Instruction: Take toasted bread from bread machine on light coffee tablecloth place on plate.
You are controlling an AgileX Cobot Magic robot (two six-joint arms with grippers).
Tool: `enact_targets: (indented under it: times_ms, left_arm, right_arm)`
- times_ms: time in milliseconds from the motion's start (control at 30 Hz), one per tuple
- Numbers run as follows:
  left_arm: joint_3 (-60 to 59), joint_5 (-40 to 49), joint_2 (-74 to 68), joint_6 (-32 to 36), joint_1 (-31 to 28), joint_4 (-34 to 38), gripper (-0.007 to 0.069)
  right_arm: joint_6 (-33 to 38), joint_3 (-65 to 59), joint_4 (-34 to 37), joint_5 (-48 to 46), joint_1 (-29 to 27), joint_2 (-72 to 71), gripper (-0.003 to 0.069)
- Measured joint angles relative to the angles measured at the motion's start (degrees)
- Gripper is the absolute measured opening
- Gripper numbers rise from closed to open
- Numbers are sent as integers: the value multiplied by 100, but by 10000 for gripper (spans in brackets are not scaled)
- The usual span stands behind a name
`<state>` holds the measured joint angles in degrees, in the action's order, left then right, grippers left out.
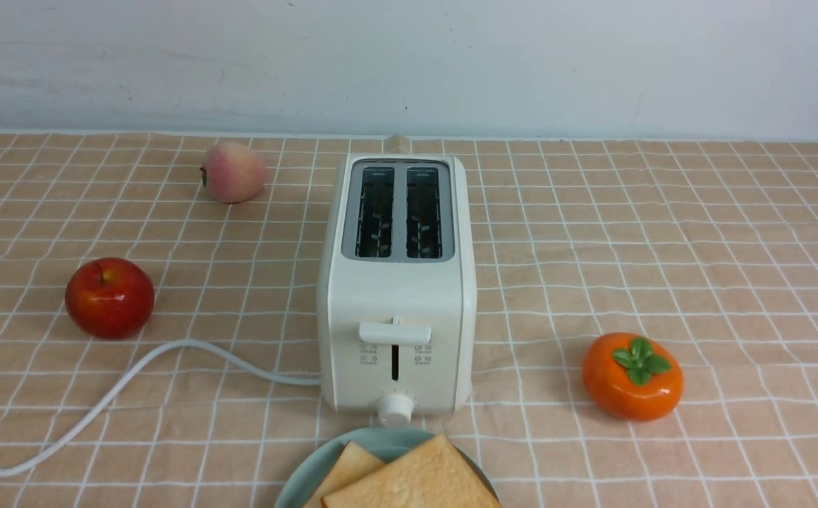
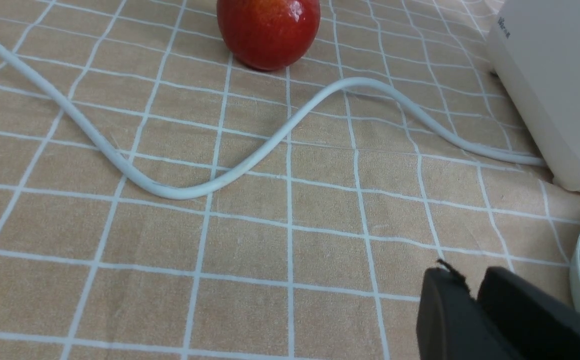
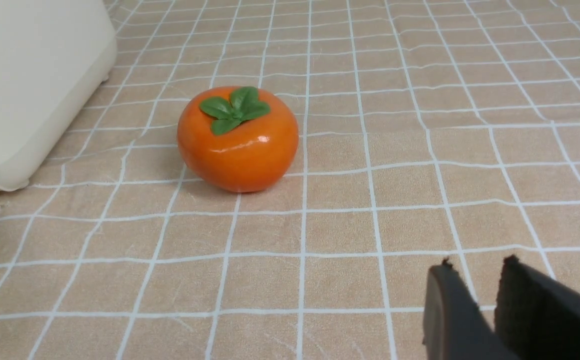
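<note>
Matte black jaws, frayed tips

Glossy persimmon [image 3: 238,141], matt checked tablecloth [image 1: 663,247]

The bread machine [image 1: 396,282] stands at the centre of the frame on the light coffee tablecloth [image 1: 698,240]. Below it, at the bottom edge, sits the plate [image 1: 301,478] with the toasted bread [image 1: 409,480] on it — two overlapping slices. Left lie an apple [image 1: 109,297] and, higher up, a peach [image 1: 233,172]; lower right, a persimmon [image 1: 632,376]. The cord [image 1: 99,406] trails toward the lower left.
</note>
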<state>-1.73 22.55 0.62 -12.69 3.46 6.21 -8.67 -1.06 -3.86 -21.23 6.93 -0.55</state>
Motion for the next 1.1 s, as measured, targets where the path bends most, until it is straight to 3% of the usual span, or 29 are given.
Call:
enact_targets:
  times_ms: [1100]
  left_arm:
    - [0, 0, 0, 0, 0, -4, 101]
  right_arm:
    - [0, 0, 0, 0, 0, 0, 190]
